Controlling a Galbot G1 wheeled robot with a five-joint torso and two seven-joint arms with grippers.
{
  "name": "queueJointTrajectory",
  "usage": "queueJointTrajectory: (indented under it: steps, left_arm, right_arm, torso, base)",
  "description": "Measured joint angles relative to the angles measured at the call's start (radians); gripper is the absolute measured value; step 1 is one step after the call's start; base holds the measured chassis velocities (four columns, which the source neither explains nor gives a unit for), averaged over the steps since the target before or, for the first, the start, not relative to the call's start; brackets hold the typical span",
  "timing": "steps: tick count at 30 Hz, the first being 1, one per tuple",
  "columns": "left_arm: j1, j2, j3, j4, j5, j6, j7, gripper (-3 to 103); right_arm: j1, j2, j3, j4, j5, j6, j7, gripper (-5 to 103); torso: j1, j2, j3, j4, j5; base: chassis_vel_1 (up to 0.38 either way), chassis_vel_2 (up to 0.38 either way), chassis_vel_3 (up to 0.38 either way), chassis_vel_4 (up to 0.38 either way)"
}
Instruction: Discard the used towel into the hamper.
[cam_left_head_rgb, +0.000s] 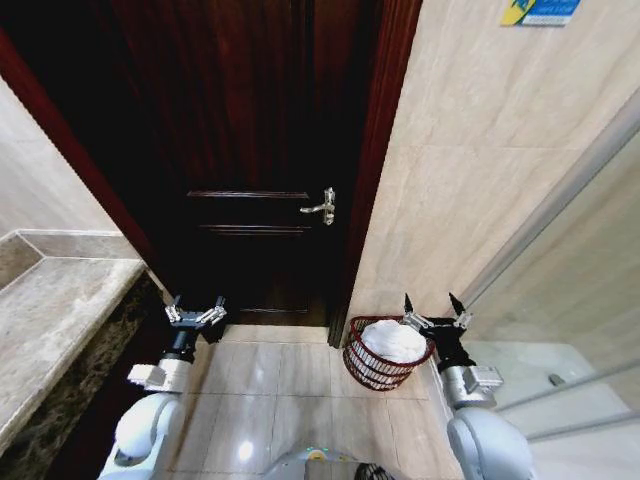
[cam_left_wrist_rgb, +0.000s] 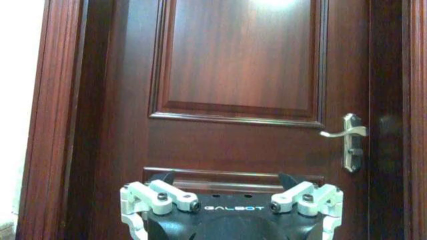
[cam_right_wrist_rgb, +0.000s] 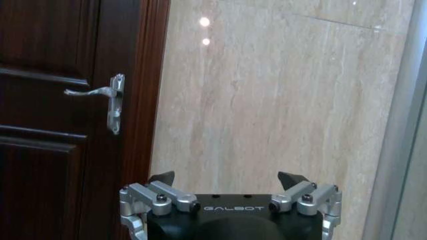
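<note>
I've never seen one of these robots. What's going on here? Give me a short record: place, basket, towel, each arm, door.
place: tiled bathroom floor by a beige wall
hamper: reddish-brown, on the floor beside the door frame
towel: white, lying inside the hamper
left gripper: raised toward the door, jaws open, holding nothing
right gripper: beside the hamper's rim, jaws open, holding nothing
door: dark wood, silver handle

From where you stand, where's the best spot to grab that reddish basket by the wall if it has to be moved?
Probably the thick rim of the hamper, taken from above on its bare door side. The white towel fills the middle, and the open right hand sits beside the right rim; the left hand is open too.
</note>
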Motion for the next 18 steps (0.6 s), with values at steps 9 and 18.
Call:
queueJointTrajectory:
  steps: [9,18]
  left_arm:
    - [0.0,-0.001,-0.001,-0.003,0.0,0.0,0.0,100]
    - [0.0,-0.001,-0.001,-0.003,-0.001,0.0,-0.001,100]
  right_arm:
    - [0.008,-0.006,-0.001,0.005,0.002,-0.008,0.0,100]
    - [0.011,-0.012,-0.003,0.008,0.001,-0.014,-0.001,100]
  torso:
    - [0.024,0.051,0.027,0.0,0.0]
    - [0.048,0.104,0.055,0.0,0.0]
  base:
    - [0.0,0.0,0.0,0.0]
    - [0.0,0.0,0.0,0.0]
